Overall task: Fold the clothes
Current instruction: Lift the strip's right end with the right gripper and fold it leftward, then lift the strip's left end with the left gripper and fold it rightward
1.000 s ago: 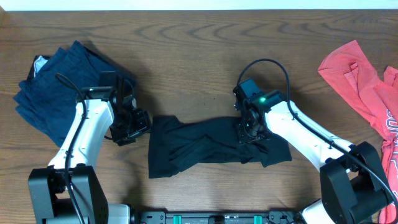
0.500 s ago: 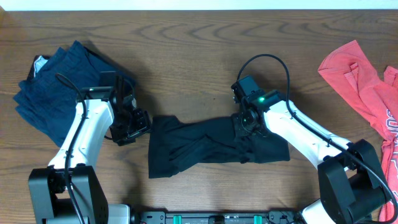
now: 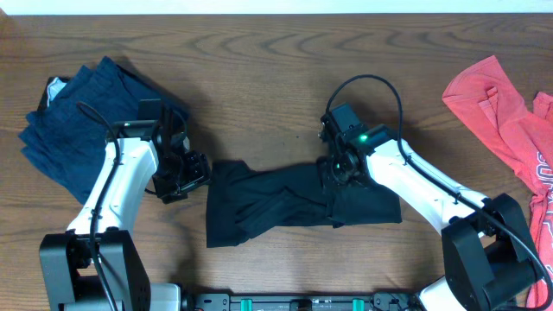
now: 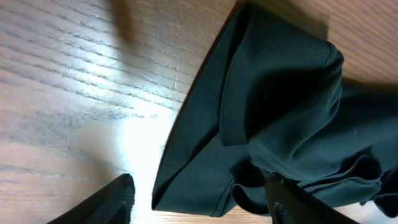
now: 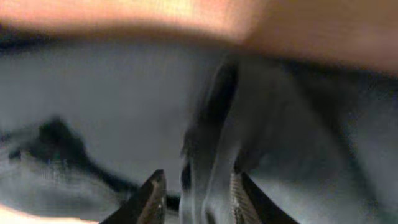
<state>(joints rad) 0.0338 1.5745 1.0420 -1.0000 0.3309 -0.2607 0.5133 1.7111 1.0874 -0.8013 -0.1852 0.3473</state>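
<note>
Clothes lie across our table [image 3: 259, 69]: the black shirt [image 3: 276, 203] bunched at centre near the front edge, the navy garment [image 3: 78, 121] far left, the red shirt [image 3: 505, 112] far right. Our right gripper [image 3: 335, 177] is opening around a fold of the black shirt. Our left gripper [image 3: 192, 173] hangs spread at its left edge.

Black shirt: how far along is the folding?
Nothing looks finished. The black shirt lies bunched in a strip; the right gripper is opening around a fold of it, and the left gripper hangs open beside it. Left to do: the navy garment and red shirt, both crumpled.
</note>
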